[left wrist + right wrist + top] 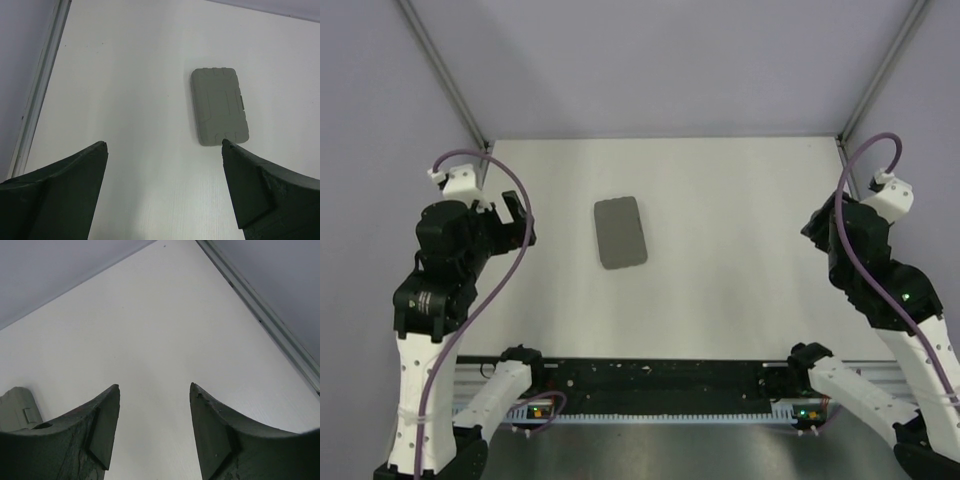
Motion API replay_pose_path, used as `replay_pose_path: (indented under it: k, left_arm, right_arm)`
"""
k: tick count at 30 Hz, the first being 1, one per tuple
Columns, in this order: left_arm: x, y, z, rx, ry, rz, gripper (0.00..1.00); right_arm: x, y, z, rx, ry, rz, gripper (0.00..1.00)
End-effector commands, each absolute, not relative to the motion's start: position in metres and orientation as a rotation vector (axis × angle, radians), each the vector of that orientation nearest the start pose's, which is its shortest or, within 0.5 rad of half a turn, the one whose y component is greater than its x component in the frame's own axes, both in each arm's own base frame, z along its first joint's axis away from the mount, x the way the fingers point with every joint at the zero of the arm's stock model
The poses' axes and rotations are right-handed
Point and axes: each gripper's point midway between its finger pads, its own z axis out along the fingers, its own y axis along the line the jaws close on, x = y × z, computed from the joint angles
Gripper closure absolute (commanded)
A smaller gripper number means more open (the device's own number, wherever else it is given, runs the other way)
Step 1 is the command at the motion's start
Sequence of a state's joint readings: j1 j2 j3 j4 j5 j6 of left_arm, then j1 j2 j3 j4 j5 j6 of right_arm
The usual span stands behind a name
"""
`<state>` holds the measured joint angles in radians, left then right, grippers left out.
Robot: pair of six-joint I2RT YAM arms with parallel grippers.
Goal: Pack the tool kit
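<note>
Grey case (621, 232) lies flat and closed on the white table (740, 270), a bit left of centre, long side running away from the arm bases. Left gripper (162, 145) hangs near the left wall, fingers spread wide, nothing between them. Right gripper (154, 386) is on the right side, well apart from the case, jaws parted, gripping nothing

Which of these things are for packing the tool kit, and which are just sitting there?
For the job:
- grey tool case, closed, lying flat on the table
- left hand, open and empty
- right hand, open and empty

Just there:
- white table
- black rail at the near edge

No loose tools show in any view.
</note>
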<state>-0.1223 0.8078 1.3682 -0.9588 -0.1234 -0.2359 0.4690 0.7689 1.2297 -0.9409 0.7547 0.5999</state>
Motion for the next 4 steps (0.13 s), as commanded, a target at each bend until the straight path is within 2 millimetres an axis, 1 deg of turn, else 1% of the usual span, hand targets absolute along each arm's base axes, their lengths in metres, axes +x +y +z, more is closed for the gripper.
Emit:
replay_pose_path:
  k: [1,4]
  left_arm:
    - [0.2285,-0.0275,0.3519,-0.095,1.959,-0.157,0.01]
    - [0.2257,-0.0305,0.3558,-0.089,1.952,-0.179,0.01]
  right_arm:
    - [0.2259,-0.0007,0.3275,0.583,1.82,-0.049,0.43]
    - [0.2255,0.0022,0.3214,0.586,1.833,-0.03,0.43]
